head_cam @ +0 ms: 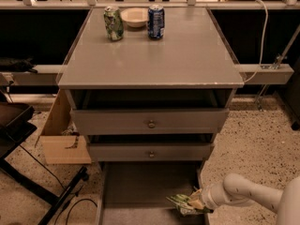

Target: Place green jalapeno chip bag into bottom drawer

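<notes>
Down low, the arm (251, 197) reaches in, gripper (198, 204) fingers clamping the green jalapeno chip bag (182, 203) over the bottom drawer (143, 187).

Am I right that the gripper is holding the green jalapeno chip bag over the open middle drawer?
No. The camera view shows the gripper holding the green jalapeno chip bag over the right side of the open bottom drawer, not the middle one.
</notes>
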`<move>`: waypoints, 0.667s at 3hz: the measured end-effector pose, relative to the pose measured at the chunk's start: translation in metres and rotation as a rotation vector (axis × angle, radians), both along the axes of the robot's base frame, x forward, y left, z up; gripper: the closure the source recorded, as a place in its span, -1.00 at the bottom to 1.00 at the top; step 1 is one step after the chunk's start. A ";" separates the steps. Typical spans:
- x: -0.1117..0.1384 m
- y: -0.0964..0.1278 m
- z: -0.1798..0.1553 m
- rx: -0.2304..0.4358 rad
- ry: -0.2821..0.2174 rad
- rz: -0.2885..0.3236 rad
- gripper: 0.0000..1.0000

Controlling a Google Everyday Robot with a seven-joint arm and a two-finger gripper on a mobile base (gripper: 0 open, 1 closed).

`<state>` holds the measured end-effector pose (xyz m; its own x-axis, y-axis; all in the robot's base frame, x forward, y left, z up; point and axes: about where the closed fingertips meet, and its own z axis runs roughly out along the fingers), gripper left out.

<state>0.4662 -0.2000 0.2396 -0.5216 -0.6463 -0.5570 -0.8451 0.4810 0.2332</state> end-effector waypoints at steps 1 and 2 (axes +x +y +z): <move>-0.013 0.037 0.011 0.072 -0.047 0.043 1.00; -0.018 0.053 0.014 0.096 -0.045 0.059 0.46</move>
<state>0.4481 -0.1468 0.2536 -0.4573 -0.6177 -0.6398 -0.8819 0.4075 0.2369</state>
